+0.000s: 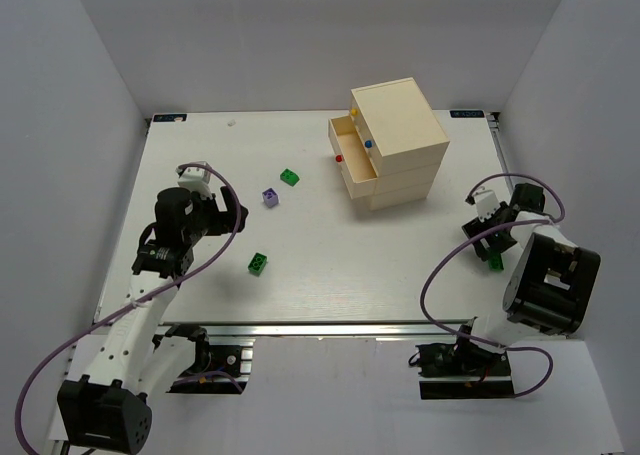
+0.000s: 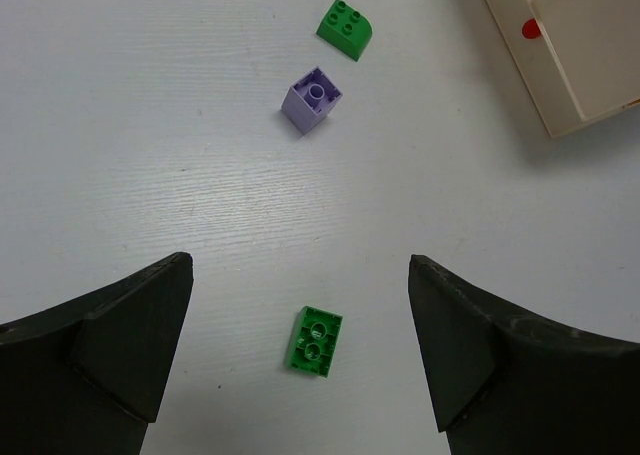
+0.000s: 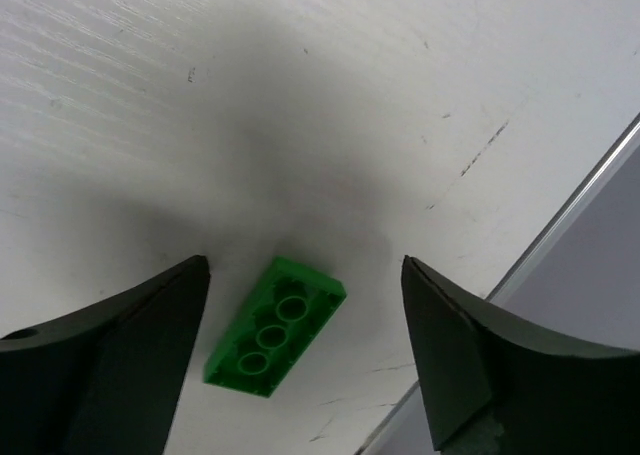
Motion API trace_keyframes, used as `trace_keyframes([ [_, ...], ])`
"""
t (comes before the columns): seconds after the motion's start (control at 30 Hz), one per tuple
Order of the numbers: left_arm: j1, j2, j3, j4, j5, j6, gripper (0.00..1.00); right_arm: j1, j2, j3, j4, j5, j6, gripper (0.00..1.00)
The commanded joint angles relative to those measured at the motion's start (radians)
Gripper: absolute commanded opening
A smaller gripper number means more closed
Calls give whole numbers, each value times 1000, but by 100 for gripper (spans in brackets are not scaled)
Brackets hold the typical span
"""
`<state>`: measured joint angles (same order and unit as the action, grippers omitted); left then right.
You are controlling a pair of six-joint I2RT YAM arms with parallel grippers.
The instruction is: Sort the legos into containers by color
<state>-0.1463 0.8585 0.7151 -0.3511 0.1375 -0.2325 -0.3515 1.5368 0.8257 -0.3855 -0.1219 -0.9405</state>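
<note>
Tabletop [image 1: 330, 275]: white with a faint wood grain, carrying the chest and all the bricks.
Chest [image 1: 400, 115]: cream wood with three tiers, standing at the far right-centre, its drawer fronts facing left.
Pulled-out drawer [image 1: 347, 143]: slid out to the left, with a red knob [image 1: 340, 159] on its front. Its inside shows plain cream wood. I cannot tell which tier it is.
Other knobs: a yellow one [image 1: 354, 110] and a blue one [image 1: 368, 145] sit on the fronts behind it.
Left claw [image 1: 235, 218] [image 2: 300, 265]: jaws wide and holding nothing, hanging over the left half of the tabletop.
Right claw [image 1: 490, 237] [image 3: 305, 265]: jaws wide, straddling a brick near the right edge without touching it.
Long green lego [image 3: 275, 340] [image 1: 495, 260]: flat on the tabletop, underside up, three round tubes showing.
Green lego, near left [image 1: 258, 263] [image 2: 316, 340]: underside up, lying between the left fingers in the wrist view.
Purple lego [image 1: 269, 197] [image 2: 311, 100]: pale lilac with its hollow side up, well left of the chest.
Green lego, far [image 1: 290, 177] [image 2: 346, 27]: studs up, one edge rounded, just beyond the purple one.
</note>
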Motion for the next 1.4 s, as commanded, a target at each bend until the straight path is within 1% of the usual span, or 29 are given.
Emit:
trace_keyframes([
  [0.0,-3,-1,-2,3,-6,9,98,-1,-30,-77,-4,2,129,88],
  [0.03,-3,2,-2,3,-4,9,98,-1,-33,-82,13,25,156,89],
  [0.1,-3,8,0,4,-6,7,98,-6,-40,-80,1,24,218,89],
  [0.2,-3,11,-2,6,-3,9,98,-18,-64,-103,-50,-39,249,88],
  [0.33,-3,11,-3,4,-1,7,98,-29,-99,-149,-44,-35,259,86],
  [0.43,-3,13,-3,8,4,9,98,-49,-84,-149,-21,-10,275,86],
  [0.6,-3,11,-5,4,4,7,98,-78,-50,-135,-12,-21,287,85],
  [0.8,-3,17,-6,9,8,7,98,-98,-98,-191,-6,-2,264,85],
  [0.87,-3,22,-5,9,10,9,98,-104,-115,-214,0,5,253,82],
  [0.9,-3,24,-5,9,11,7,98,-107,-118,-221,7,10,249,80],
  [0.93,-3,24,-5,9,14,7,98,-113,-122,-233,10,13,247,75],
  [1.0,-3,25,-6,9,14,7,98,-116,-126,-241,14,21,243,67],
  [1.03,-3,25,-6,9,14,9,98,-119,-124,-244,17,21,240,61],
  [1.13,-3,30,-6,9,14,7,98,-129,-122,-254,25,22,232,51],
  [1.17,-3,33,-6,9,14,7,98,-130,-121,-258,28,21,230,49],
  [1.3,-3,36,-8,8,16,7,98,-138,-121,-252,20,-16,213,38],
  [1.37,-3,39,-8,8,17,4,98,-138,-136,-241,-12,-51,184,29],
])
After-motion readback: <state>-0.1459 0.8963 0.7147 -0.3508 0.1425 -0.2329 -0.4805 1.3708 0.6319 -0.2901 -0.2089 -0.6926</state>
